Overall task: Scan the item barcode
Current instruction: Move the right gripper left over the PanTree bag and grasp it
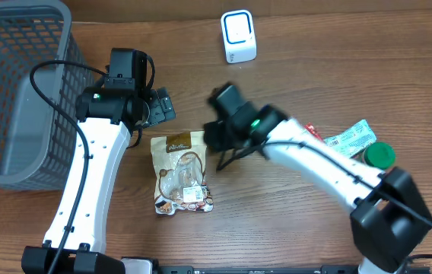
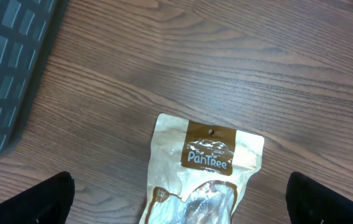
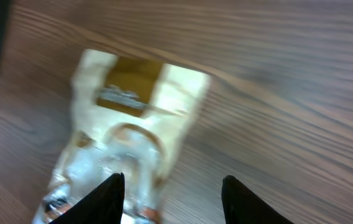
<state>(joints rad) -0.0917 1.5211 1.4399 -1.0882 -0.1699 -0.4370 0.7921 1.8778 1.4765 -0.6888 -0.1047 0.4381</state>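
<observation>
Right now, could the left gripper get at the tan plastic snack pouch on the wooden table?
Probably yes. The left gripper hangs open just beyond the tan snack pouch's top edge, nothing between, though the right gripper crowds its right side.

**Overhead view.** Even, diffuse light from above. The wooden table [image 1: 330, 53] is bright, with only soft shadows beneath the arms. The picture is sharp except for the right arm [image 1: 292, 148], which is smeared by motion blur towards its wrist.

**Left wrist view.** The wood grain is crisp and the print on the snack pouch [image 2: 207, 155] is legible, with mild glare on its clear window. The basket [image 2: 2, 68] is slightly soft at the frame edge.

**Right wrist view.** Blurred throughout, and the pouch lettering is unreadable. The fingers [image 3: 109, 200] of the right gripper [image 3: 171, 180] appear as dark silhouettes.
</observation>
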